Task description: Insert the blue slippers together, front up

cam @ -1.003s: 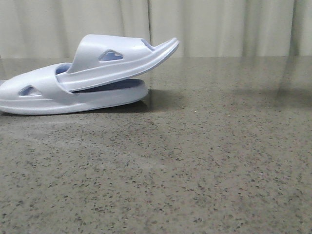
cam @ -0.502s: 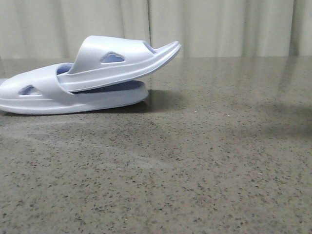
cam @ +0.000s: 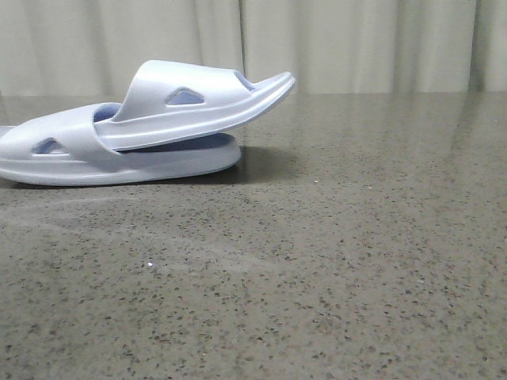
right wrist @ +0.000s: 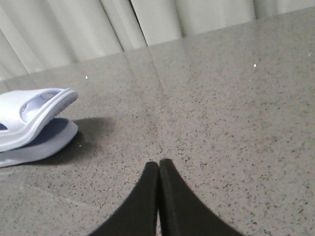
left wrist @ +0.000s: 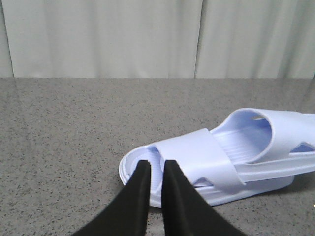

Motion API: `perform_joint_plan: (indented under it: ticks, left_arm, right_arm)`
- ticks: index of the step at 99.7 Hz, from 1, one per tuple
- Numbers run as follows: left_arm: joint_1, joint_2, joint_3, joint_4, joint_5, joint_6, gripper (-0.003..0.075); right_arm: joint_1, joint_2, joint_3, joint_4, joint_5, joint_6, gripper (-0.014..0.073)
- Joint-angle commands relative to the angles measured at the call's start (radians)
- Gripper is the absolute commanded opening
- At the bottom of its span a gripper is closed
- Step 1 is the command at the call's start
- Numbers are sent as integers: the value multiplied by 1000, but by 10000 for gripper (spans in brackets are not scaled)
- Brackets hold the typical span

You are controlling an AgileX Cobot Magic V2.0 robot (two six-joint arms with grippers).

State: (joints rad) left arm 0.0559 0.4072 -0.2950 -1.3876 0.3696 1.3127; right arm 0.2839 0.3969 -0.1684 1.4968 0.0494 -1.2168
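Observation:
The blue slippers lie nested at the far left of the table. The lower slipper (cam: 119, 162) rests flat. The upper slipper (cam: 198, 103) has one end tucked under the lower one's strap, and its other end tilts up to the right. Neither gripper shows in the front view. In the left wrist view, my left gripper (left wrist: 156, 162) hovers just short of the lower slipper (left wrist: 197, 152), its fingers a narrow gap apart with nothing between them. My right gripper (right wrist: 159, 163) is shut and empty over bare table, well right of the slippers (right wrist: 29, 118).
The speckled dark stone tabletop (cam: 333, 269) stretches to the right and front of the slippers. A pale curtain (cam: 356, 43) hangs along the table's far edge. The lower slipper reaches the left border of the front view.
The upper slipper's raised end has shifted slightly right and down. A faint shadow on the table at the right has gone.

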Motion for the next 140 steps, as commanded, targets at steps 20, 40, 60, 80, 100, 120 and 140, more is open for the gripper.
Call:
perform_joint_plan:
  ticks: [20, 40, 60, 80, 100, 120, 140]
  left_arm:
    - [-8, -15, -23, -69, -21, 4, 15]
    - [-8, -15, -23, -69, -21, 4, 15]
    - [-8, -15, -23, -69, -21, 4, 15]
    - [-8, -15, -23, -69, -21, 4, 15]
    - [-6, -15, -22, -71, -27, 4, 15]
    - [-6, -49, -14, 371, -96, -381, 15]
    - [-6, -195, 69, 1080, -202, -1143, 15]
  right_arm:
    - [1, -69, -19, 18, -20, -11, -89]
    - [1, -69, -19, 18, -20, -11, -89]
    - [1, -69, -19, 18, -20, -11, -89]
    - [1, -69, -19, 18, -18, -11, -89]
    - [1, -69, -19, 18, -18, -11, -89]
    - [1, -69, -19, 18, -18, -11, -89]
    - [1, -69, -19, 18, -18, -11, -89]
